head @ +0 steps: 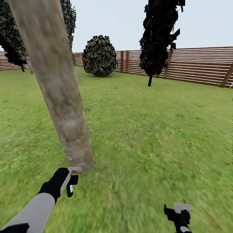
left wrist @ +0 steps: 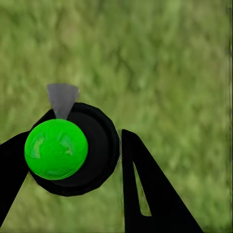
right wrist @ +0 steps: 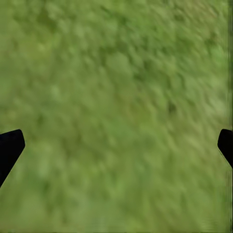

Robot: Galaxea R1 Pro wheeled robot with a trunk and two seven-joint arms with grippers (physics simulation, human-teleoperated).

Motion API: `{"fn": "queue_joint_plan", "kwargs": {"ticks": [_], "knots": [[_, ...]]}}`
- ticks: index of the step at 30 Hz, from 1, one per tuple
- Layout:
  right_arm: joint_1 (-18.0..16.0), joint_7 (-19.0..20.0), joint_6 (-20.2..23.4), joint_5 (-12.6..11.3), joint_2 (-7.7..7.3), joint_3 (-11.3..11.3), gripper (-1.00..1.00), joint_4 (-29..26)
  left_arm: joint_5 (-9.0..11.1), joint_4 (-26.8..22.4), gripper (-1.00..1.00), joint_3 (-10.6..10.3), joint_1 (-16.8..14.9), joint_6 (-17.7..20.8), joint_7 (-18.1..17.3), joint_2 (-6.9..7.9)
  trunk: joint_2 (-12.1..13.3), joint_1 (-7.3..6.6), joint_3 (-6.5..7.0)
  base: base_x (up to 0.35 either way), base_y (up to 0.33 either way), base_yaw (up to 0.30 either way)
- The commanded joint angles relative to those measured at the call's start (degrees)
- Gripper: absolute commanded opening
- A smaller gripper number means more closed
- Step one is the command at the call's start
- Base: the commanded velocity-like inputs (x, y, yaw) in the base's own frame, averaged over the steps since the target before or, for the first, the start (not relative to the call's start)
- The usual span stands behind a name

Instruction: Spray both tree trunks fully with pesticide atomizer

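Pesticide atomizer (left wrist: pixel 68 150), black with a bright green round top, sits pinched between the left gripper's (left wrist: pixel 73 160) 2 fingers (left wrist: pixel 145 189), just beside the tree trunk (head: pixel 58 90). The right gripper's (right wrist: pixel 116 145) fingers (right wrist: pixel 9 148) are spread wide over green lawn (head: pixel 155 129), ringed by a brown slat fence (head: pixel 200 66).

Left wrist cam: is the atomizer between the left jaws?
Yes: the atomizer, black-bodied with a green cap, sits between the left gripper's jaws above the lawn.
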Motion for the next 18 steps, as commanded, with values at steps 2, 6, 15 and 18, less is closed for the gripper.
{"fn": "queue_joint_plan", "kwargs": {"ticks": [2,6,15,18], "knots": [[-0.02,-0.13,-0.09,-0.44,0.00,0.49,1.00,-0.01,-0.44,-0.13,-1.00,0.20,-0.05,0.30,-0.13,-0.08,-0.02,-0.01,-0.05,0.005,-0.283,0.000],[-0.02,-0.13,-0.09,-0.42,0.00,0.50,1.00,-0.01,-0.45,-0.18,-1.00,0.20,-0.05,0.30,-0.15,-0.10,-0.02,-0.01,-0.05,0.001,-0.283,0.000],[-0.02,-0.13,-0.09,-0.42,0.17,0.50,1.00,-0.01,-0.52,-0.25,-1.00,0.28,-0.04,0.30,-0.15,-0.11,-0.02,-0.01,-0.05,0.000,-0.283,0.101],[-0.02,-0.13,-0.09,-0.42,0.17,0.50,1.00,-0.01,-0.54,-0.43,-1.00,0.41,-0.05,0.31,-0.15,-0.04,-0.02,-0.01,-0.05,0.002,-0.283,0.276]]}}
